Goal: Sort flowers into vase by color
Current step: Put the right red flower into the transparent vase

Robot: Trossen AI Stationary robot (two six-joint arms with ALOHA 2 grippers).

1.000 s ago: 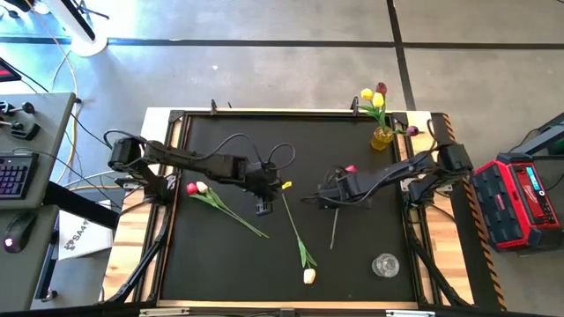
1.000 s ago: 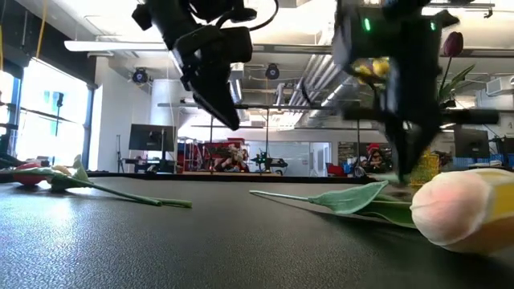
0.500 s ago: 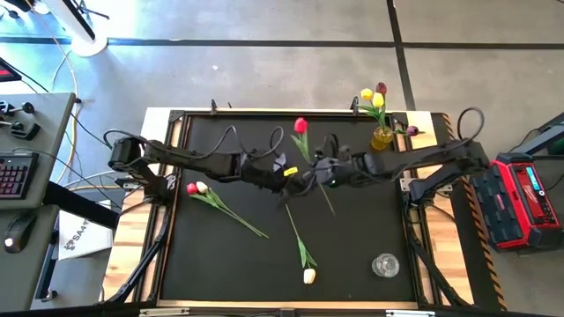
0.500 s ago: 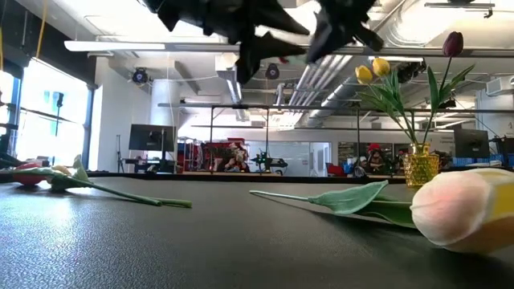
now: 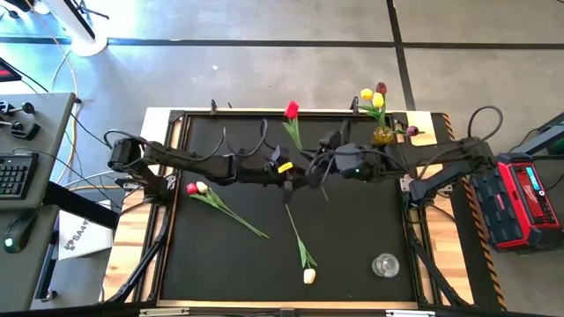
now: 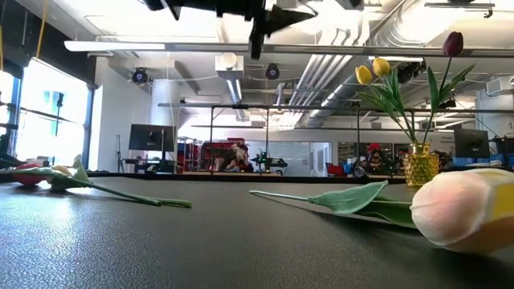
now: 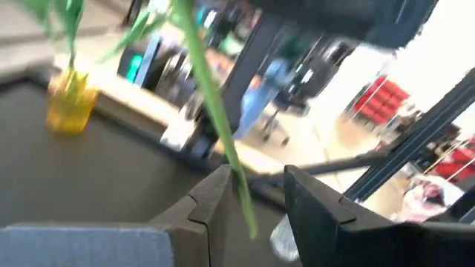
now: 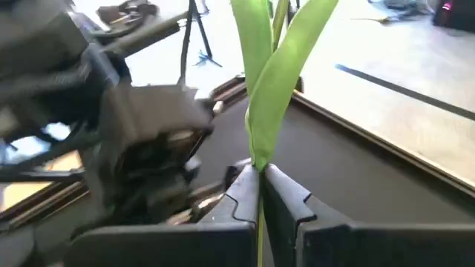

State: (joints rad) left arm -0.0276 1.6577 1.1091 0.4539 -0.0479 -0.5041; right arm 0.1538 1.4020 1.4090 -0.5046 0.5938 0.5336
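Observation:
A red tulip (image 5: 291,109) is up in the air over the middle of the table, its head toward the far edge, with my right gripper (image 8: 260,185) shut on it. My left gripper (image 7: 256,200) is open and level. Its fingers stand on either side of the stem's lower end (image 7: 241,194); whether they touch it I cannot tell. The yellow glass vase (image 5: 382,136) at the far right holds yellow and maroon tulips. On the table lie a red and a cream tulip (image 5: 196,187) at the left and a cream tulip (image 5: 308,276) near the front. My right gripper pinches the red tulip's stem (image 8: 257,169) between its two fingers, just below where the green leaves (image 8: 278,67) spread. The fingers come from the table's right, slanting slightly down, and lie across the stem. The tulip is lifted clear of the table, and its short lower end (image 5: 324,195) hangs free.
A clear glass vase (image 5: 385,264) stands near the front right corner. A maroon flower (image 5: 411,130) leans out of the yellow vase. In the low view the cream tulip's head (image 6: 462,210) fills the near right. The table's raised frame (image 5: 176,119) runs around the black mat.
My right gripper has risen from the table with the red tulip, rolled, and gone left toward my left gripper. The tulip is now lifted clear, its head swung toward the far edge. My left gripper has tipped up from pointing down to level and has risen.

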